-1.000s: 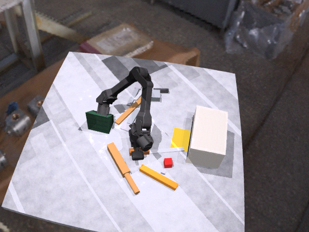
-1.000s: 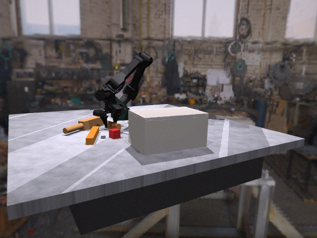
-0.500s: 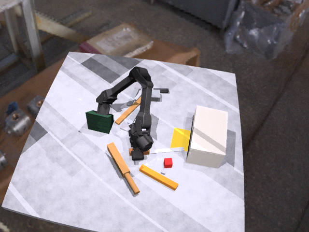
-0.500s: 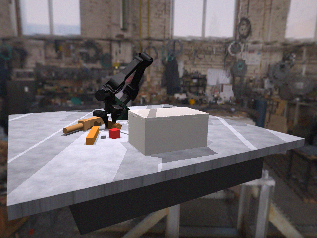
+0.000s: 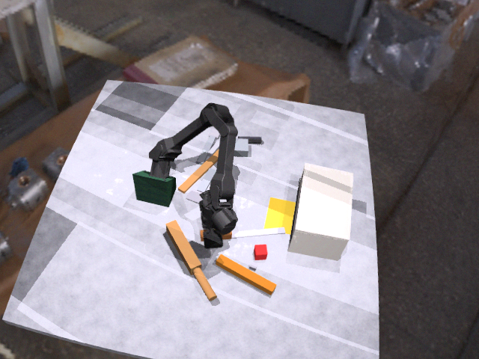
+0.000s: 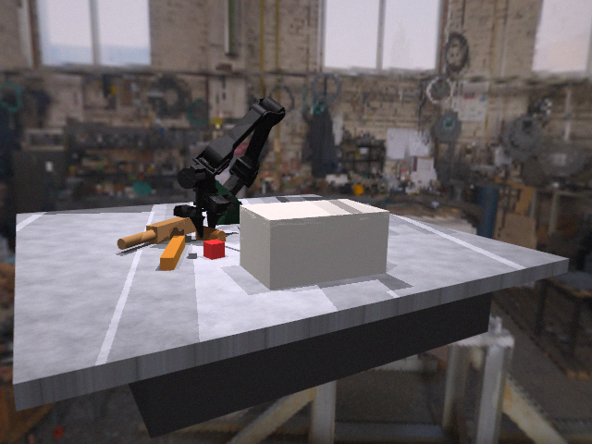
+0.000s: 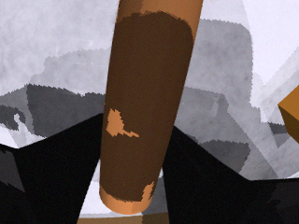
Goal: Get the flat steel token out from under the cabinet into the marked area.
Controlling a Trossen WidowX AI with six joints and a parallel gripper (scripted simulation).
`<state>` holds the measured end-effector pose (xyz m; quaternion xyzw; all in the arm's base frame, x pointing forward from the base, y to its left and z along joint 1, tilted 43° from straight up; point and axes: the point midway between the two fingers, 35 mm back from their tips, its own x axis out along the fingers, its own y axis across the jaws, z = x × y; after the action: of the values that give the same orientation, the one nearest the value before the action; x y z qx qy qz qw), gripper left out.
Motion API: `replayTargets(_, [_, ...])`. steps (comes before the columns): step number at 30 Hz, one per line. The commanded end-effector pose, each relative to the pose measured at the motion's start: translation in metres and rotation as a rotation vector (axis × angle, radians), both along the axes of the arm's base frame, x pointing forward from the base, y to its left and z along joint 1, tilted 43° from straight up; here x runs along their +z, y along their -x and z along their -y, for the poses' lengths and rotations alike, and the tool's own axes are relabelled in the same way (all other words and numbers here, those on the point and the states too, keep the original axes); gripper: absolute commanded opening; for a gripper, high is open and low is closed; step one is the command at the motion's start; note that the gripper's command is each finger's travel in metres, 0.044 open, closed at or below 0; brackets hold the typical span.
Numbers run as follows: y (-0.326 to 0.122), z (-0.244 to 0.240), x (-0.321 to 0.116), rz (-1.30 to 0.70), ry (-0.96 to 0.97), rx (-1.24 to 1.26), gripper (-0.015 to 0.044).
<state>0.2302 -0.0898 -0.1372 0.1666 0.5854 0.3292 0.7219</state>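
Note:
My gripper [image 5: 213, 237] [image 6: 206, 230] [image 7: 135, 126] is shut on the round orange handle [image 5: 226, 235] [image 6: 219, 235] [image 7: 154, 70] of a tool, low over the table. The tool's thin pale blade [image 5: 259, 232] points at the cabinet; its tip is by the near edge of the yellow marked area [image 5: 279, 212]. The off-white cabinet [image 5: 322, 204] [image 6: 329, 248] stands just behind that area and hides part of it in the top view. The steel token and the vent slots are not visible in any view.
A red cube [image 5: 260, 251] [image 6: 214, 249], a small grey block [image 5: 252, 268] [image 6: 191, 255] and an orange bar [image 5: 245, 274] [image 6: 172, 252] lie near the blade. An orange paddle-like piece [image 5: 182, 247] [image 6: 166, 229] lies beside the gripper. Another orange bar [image 5: 199, 171] and a green block [image 5: 153, 189] are near the arm.

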Motion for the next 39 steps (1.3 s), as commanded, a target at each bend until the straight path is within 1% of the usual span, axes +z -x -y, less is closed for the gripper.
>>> replayTargets(1, [-0.002, 0.0, 0.0, 0.002, 0.002, 0.0, 0.0])
replayTargets(39, [-0.066, -0.009, 0.017, 0.002, -0.001, 0.001, 0.0])
